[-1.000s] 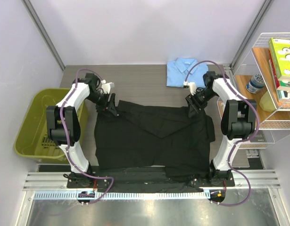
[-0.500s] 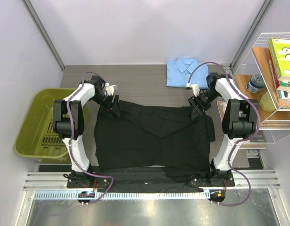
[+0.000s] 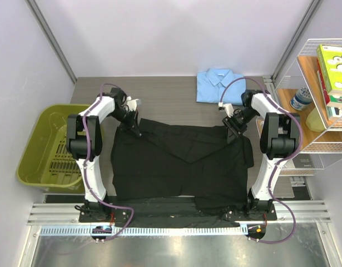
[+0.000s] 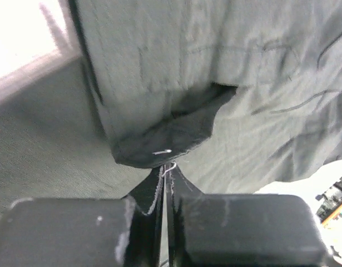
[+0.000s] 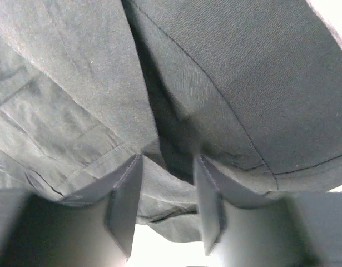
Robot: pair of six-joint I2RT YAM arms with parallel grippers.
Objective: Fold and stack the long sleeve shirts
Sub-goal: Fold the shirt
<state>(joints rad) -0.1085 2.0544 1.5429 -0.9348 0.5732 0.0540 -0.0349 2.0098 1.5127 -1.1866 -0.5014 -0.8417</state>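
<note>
The black long sleeve shirt [image 3: 182, 161] lies spread flat across the table between the two arms. The light blue shirt [image 3: 218, 84] sits folded at the table's far edge. My left gripper [image 3: 135, 128] is down at the black shirt's far left corner. In the left wrist view it [image 4: 166, 168] is shut, with a fold of the black cloth [image 4: 159, 139] pinched at its tips. My right gripper [image 3: 233, 128] is at the far right corner. In the right wrist view it [image 5: 168, 162] stands open, its fingers on either side of a ridge of black cloth [image 5: 176, 139].
A green bin [image 3: 40, 150] stands off the table's left side. A wire shelf [image 3: 326, 83] with boxes and a jar stands to the right. Bare wooden table [image 3: 165, 100] shows between the black shirt and the blue one.
The left gripper has shut on the shirt's far left corner. The right gripper's jaws have narrowed around the far right corner. Both wrists have moved slightly lower towards the table.
</note>
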